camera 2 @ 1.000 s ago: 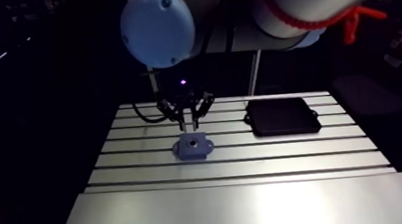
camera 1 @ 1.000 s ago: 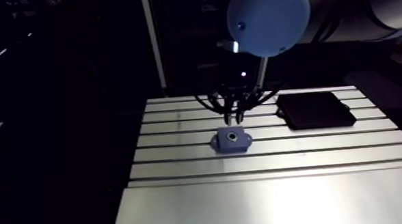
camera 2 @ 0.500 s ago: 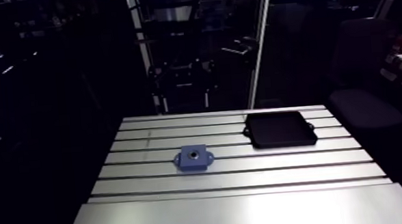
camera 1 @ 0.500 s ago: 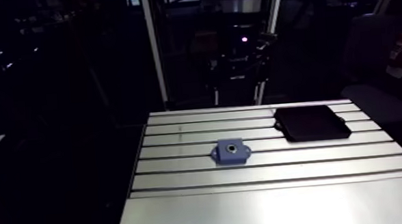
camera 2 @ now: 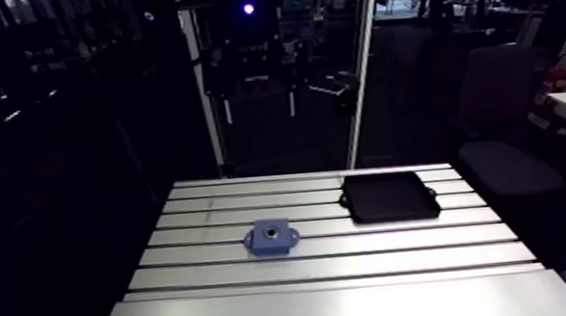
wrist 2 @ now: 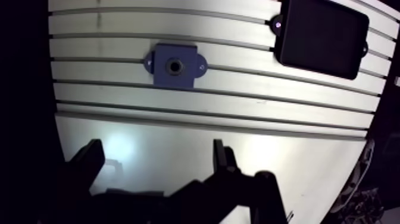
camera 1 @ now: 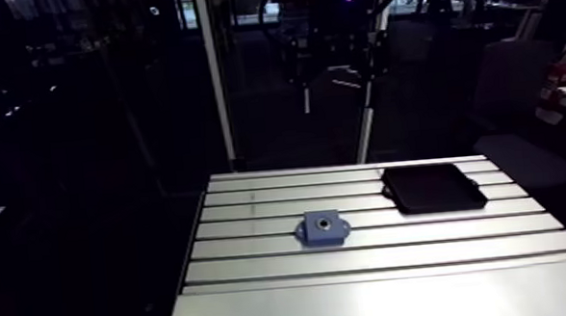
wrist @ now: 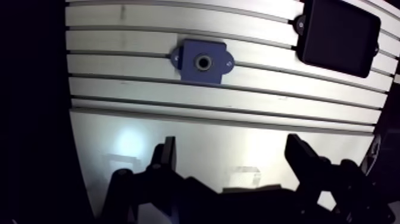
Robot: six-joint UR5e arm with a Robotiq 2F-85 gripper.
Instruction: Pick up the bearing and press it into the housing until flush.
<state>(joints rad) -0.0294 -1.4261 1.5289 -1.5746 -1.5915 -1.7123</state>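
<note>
wrist view: the tool [wrist: 232,149] is seen spread wide and empty above the smooth part of the bench [wrist: 149,95]. the blue housing [wrist: 203,61] is laid flat on the slotted part ahead, well apart from the tool, nearer the left side edge, a dark round opening at its centre. a black tray [wrist: 338,36] is set near a far corner.
</note>
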